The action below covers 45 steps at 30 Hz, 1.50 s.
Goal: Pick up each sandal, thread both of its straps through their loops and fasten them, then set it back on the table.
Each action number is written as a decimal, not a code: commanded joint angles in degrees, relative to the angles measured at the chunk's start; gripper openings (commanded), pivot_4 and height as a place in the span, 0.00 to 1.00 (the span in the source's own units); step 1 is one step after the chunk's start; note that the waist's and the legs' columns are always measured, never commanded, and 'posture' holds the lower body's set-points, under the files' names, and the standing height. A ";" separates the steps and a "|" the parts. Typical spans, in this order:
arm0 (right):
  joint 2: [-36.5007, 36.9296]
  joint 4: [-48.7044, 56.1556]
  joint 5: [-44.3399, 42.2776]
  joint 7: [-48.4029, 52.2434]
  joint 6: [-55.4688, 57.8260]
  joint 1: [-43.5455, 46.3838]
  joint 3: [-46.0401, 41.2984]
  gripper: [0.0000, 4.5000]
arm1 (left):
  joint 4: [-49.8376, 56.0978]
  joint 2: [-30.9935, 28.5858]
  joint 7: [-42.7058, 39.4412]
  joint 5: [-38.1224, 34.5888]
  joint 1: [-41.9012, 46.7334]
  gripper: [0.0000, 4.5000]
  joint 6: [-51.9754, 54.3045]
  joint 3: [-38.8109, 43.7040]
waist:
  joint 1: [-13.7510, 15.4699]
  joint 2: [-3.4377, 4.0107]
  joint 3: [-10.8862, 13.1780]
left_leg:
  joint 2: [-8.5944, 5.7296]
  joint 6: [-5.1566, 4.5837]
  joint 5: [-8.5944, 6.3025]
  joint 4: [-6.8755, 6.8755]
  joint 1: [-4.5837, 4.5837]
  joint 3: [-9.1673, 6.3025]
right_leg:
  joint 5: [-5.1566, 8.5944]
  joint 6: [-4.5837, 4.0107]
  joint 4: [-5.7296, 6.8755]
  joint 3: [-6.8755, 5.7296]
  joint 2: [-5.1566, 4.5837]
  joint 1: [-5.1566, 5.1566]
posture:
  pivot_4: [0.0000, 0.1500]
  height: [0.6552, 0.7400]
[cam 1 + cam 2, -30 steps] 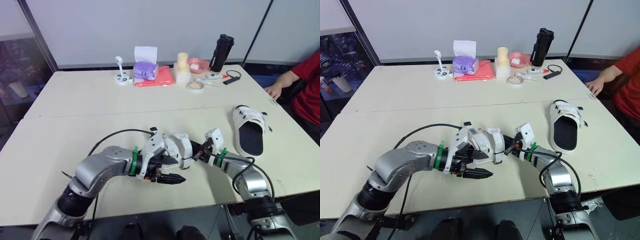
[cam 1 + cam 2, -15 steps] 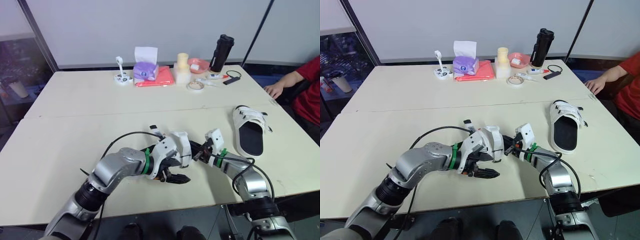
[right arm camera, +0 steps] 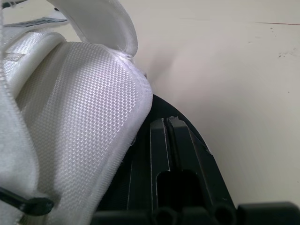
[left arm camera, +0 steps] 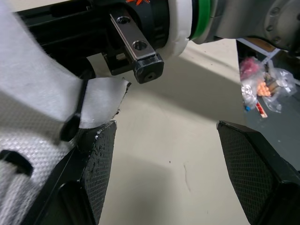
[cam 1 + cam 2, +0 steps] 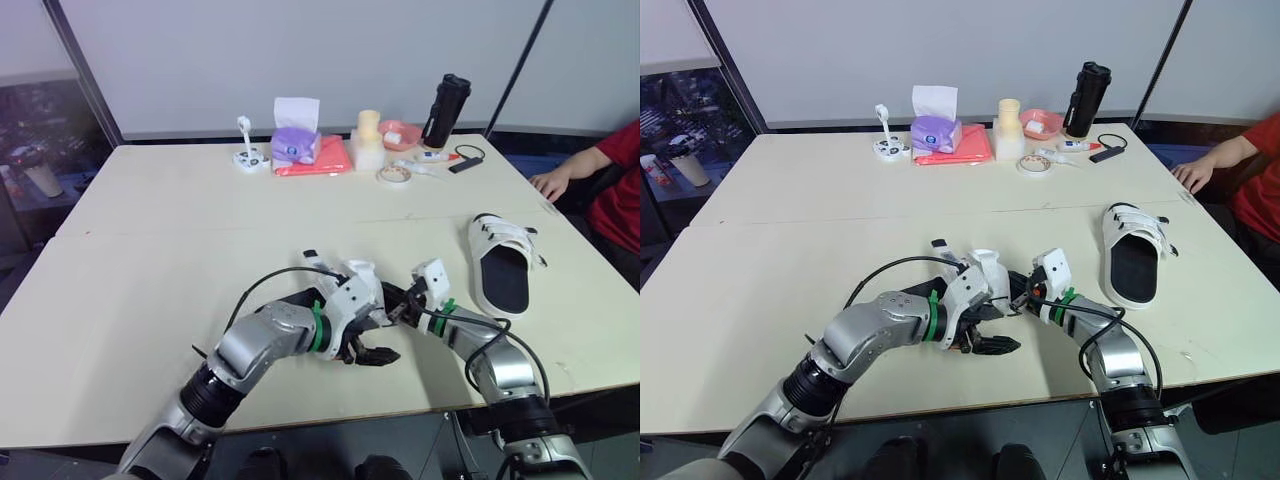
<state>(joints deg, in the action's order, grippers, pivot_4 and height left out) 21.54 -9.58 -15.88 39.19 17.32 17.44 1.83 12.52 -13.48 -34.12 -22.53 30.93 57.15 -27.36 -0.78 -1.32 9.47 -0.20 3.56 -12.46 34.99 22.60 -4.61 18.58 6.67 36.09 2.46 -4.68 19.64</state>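
Compared with one second ago, the left arm is reaching further forward and to the right, so the left tool [image 5: 375, 354] is now sitting just in front of the near sandal [image 5: 360, 284]. The sandal itself is staying in almost the same place, in the near middle of the pale bench [image 5: 150, 260]. This tool is standing partly open and gripping nothing; one of its fingers [image 4: 89, 178] is touching a white strap [image 4: 101, 99] of the sandal. The right tool [image 5: 396, 304] is meeting the sandal from the other side with its fingers pressed together. The woven strap is leaning on them, but it is not possible to tell whether anything is pinched. The second sandal [image 5: 503, 264] is lying flat, well apart, near the right edge of the bench. Along the far side a tissue box [image 5: 296, 144], a tape roll [image 5: 393, 174] and a black bottle [image 5: 441, 95] are standing before a grey wall [image 5: 250, 50]. A person's hand [image 5: 548, 183] is resting at the right edge.
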 commanded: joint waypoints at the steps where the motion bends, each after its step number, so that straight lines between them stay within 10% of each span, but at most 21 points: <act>1: 0.07 -4.42 2.48 -0.16 2.89 -3.43 2.43 0.00 | 4.30 -2.81 4.88 0.90 -1.61 0.79 6.69 6.00 | -0.23 0.02 -0.01 | 0.01 0.00 0.00 -0.03 0.00 0.00 | 0.00 0.00 -0.01 0.00 0.00 0.00 | 1.00 1.00; 36: -0.10 -4.40 2.97 0.35 3.28 -3.25 2.65 0.00 | 1.28 3.90 -0.25 -6.55 -4.08 0.79 0.43 11.49 | -0.06 -0.01 -0.03 | -0.02 -0.09 -0.06 -0.81 -0.09 0.00 | -0.16 -0.22 -0.87 -0.05 0.13 0.05 | 1.00 1.00; 43: 0.05 -4.78 3.07 0.58 3.18 -2.89 2.70 0.00 | 2.14 3.21 -0.46 -7.57 -4.96 0.03 0.67 11.90 | -0.17 -0.02 -0.03 | -0.02 -0.09 -0.06 -0.81 -0.11 0.02 | -0.15 -0.21 -0.89 -0.04 0.12 0.04 | 1.00 1.00; 45: 0.07 -4.88 3.10 0.66 3.13 -2.84 2.74 0.00 | 3.08 2.62 -0.74 -8.31 -5.51 0.01 1.35 12.11 | -0.17 -0.02 -0.03 | -0.02 -0.09 -0.06 -0.82 -0.10 0.02 | -0.15 -0.21 -0.89 -0.04 0.13 0.04 | 1.00 1.00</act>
<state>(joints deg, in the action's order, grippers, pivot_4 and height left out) 21.54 -8.84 -15.87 40.76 17.09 17.18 1.83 12.36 -11.10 -34.21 -29.31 25.16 58.59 -16.00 -0.94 -1.34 9.44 -0.22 3.47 -12.52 34.17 22.49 -4.59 18.43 6.46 35.20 2.42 -4.56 19.68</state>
